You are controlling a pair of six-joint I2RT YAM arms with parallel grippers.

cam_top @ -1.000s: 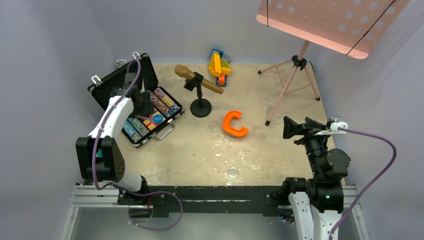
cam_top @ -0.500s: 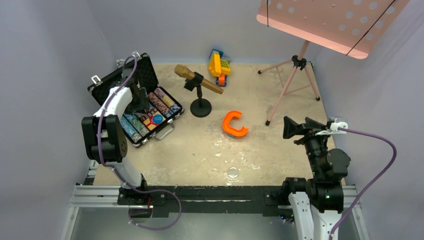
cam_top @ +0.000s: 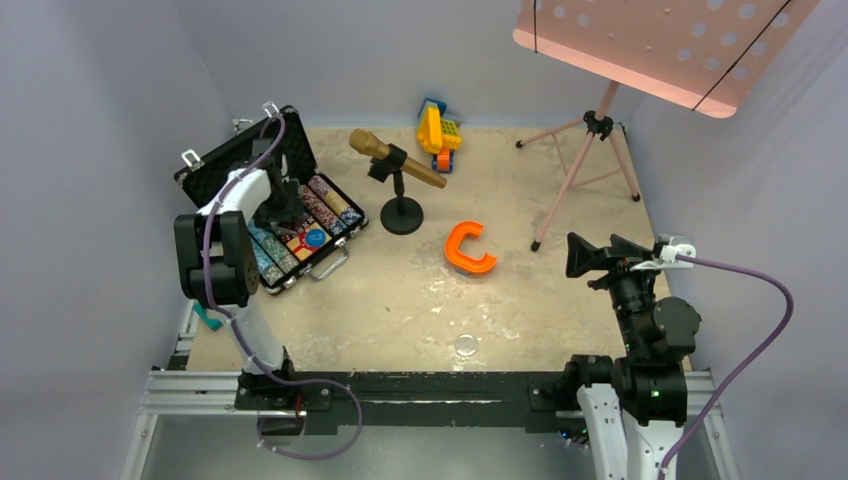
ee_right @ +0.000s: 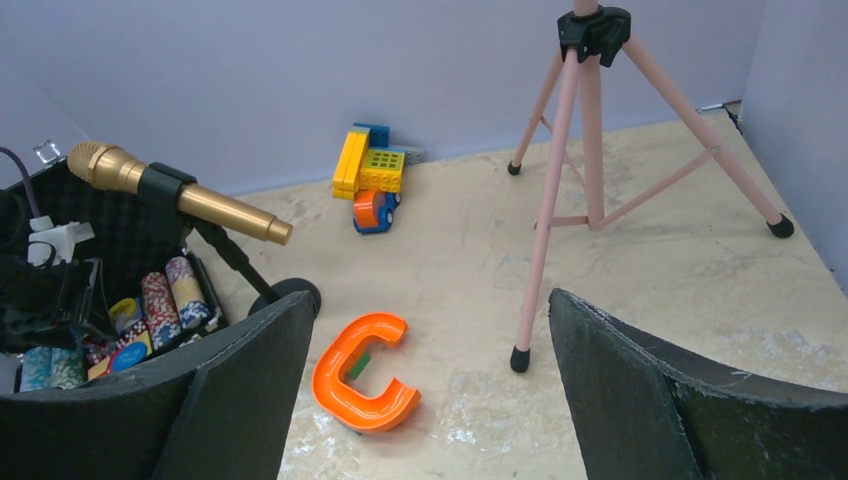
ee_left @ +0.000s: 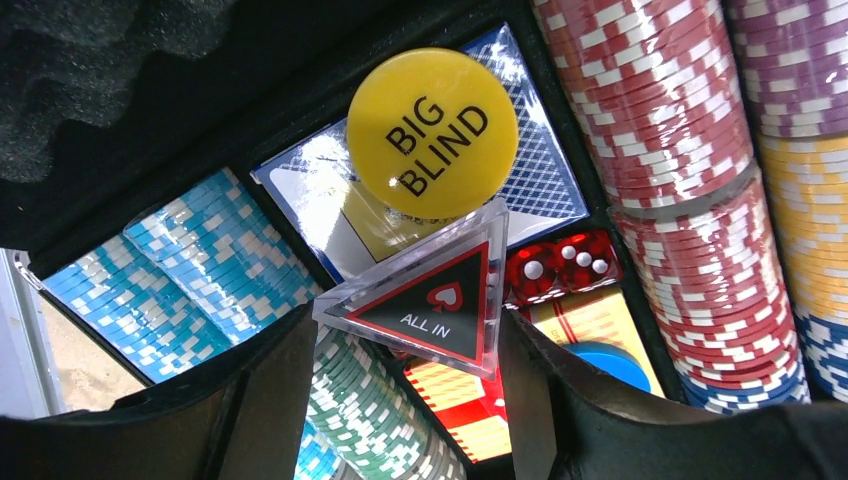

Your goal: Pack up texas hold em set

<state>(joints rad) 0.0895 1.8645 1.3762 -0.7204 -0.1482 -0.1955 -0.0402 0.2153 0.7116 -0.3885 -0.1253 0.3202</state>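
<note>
Table [cam_top: 560, 310] with the pink music stand [cam_top: 590, 170] at back right, well apart from everything else. Black case [cam_top: 290, 140] sits open at back left, lid up, tray facing the camera.

Left arm [cam_top: 225, 250] reaches over the case. The left gripper [ee_left: 405, 325] hangs just above the tray, jaws set fairly wide and holding the triangular button [ee_left: 430, 300] marked ALL IN between the fingers.

Right arm [cam_top: 650, 330] is on the right side of the table, well apart from the case. The right gripper [ee_right: 430, 300] is spread wide with nothing between the fingers.

Gold microphone [cam_top: 395, 158] on its black stand is just beside the case. Orange C-shaped piece [cam_top: 468, 248] mid table, yellow toy [cam_top: 438, 132] at the back wall.

In the tray: chip rows [ee_left: 650, 130] in red, light blue, green and yellow, a card deck [ee_left: 545, 180] with the yellow button [ee_left: 432, 130] marked BIG BLIND lying on it, a blue button [ee_left: 610, 362] partly hidden by the right finger, and red dice [ee_left: 560, 262] in the middle slot beside the red chips
</note>
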